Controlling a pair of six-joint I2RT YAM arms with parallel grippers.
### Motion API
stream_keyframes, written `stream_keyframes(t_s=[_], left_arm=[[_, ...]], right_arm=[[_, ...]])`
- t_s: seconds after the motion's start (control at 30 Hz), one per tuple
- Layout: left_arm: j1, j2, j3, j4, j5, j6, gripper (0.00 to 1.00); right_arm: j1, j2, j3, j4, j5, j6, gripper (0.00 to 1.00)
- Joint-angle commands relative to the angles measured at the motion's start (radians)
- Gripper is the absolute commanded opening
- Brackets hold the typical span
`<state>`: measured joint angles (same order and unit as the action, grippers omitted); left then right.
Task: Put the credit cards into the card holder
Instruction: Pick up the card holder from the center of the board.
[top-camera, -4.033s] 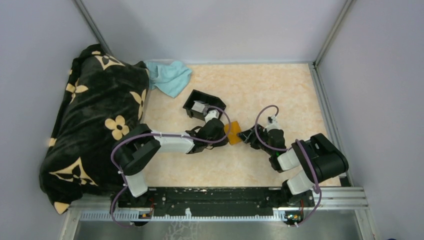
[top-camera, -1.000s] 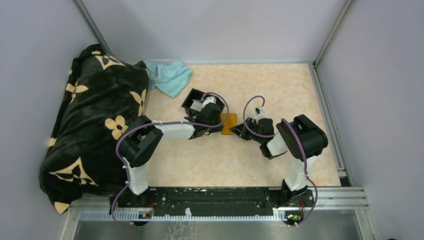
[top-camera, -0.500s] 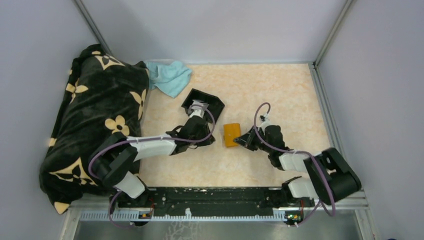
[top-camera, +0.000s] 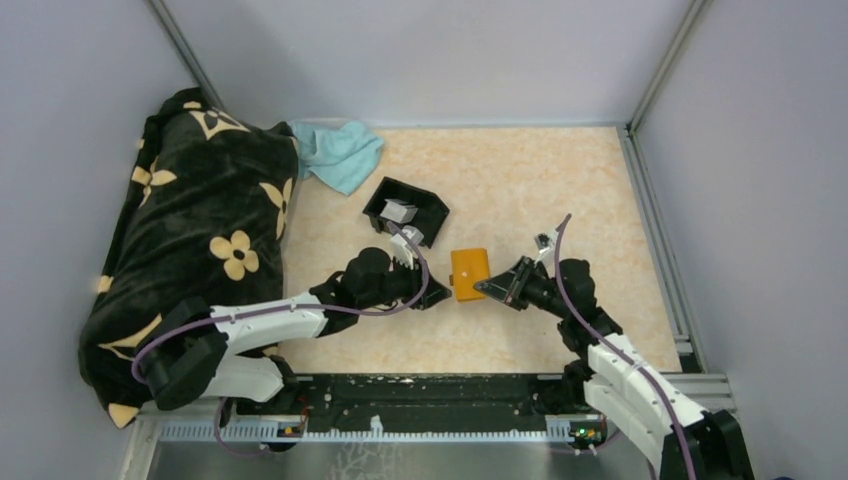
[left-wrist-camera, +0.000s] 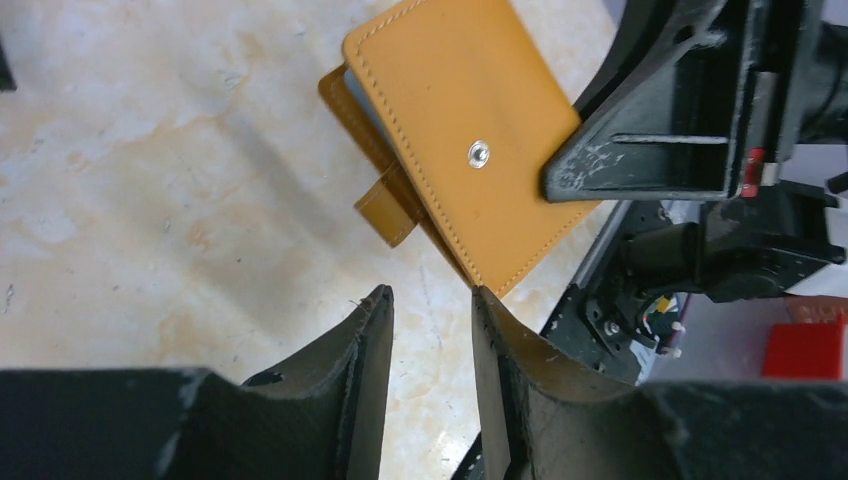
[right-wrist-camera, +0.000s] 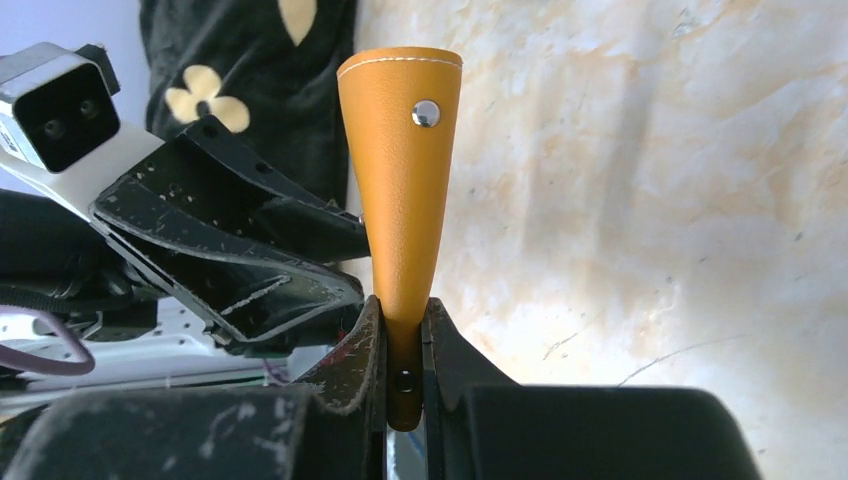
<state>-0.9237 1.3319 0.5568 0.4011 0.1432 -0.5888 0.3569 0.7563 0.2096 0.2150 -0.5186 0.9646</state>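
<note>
1 card holder (top-camera: 468, 272), edge clenched in right claw (right-wrist-camera: 403, 320). Left claw (left-wrist-camera: 430, 300) released, empty. 1 black tray (top-camera: 430, 200); credit cards (top-camera: 398, 212) inside, count unreadable.

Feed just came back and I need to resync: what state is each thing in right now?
card holder: folded shut, tab unsnapped, gripped at one edge.
right hand: shut on card holder.
left hand: open, empty, beside card holder.
black tray: open-topped, credit cards inside.
blue cloth: crumpled.

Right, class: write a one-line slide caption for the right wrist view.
Right tool pinching one edge of the orange card holder, snap stud showing, marbled table behind.
</note>
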Motion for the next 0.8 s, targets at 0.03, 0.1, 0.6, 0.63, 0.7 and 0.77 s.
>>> stream_keyframes(t_s=[0.03, 0.1, 0.6, 0.63, 0.7, 0.77], left_arm=[[-0.021, -0.072, -0.016, 0.063, -0.001, 0.048, 0.42], [-0.027, -0.075, -0.019, 0.055, -0.023, 0.042, 0.42], [-0.037, -0.075, -0.034, 0.074, -0.097, 0.028, 0.44], [-0.037, -0.070, -0.033, 0.074, -0.096, 0.030, 0.44], [-0.037, -0.053, -0.028, 0.074, -0.089, 0.029, 0.44], [-0.037, -0.029, -0.023, 0.072, -0.085, 0.026, 0.44]], right_arm=[[-0.007, -0.134, 0.010, -0.080, -0.075, 0.090, 0.00], [-0.008, -0.162, 0.008, -0.098, -0.084, 0.102, 0.00], [-0.007, -0.278, -0.006, -0.116, -0.144, 0.184, 0.00], [-0.007, -0.283, -0.013, -0.103, -0.149, 0.196, 0.00], [-0.007, -0.292, -0.022, -0.080, -0.156, 0.217, 0.00], [-0.007, -0.298, -0.023, -0.063, -0.160, 0.232, 0.00]])
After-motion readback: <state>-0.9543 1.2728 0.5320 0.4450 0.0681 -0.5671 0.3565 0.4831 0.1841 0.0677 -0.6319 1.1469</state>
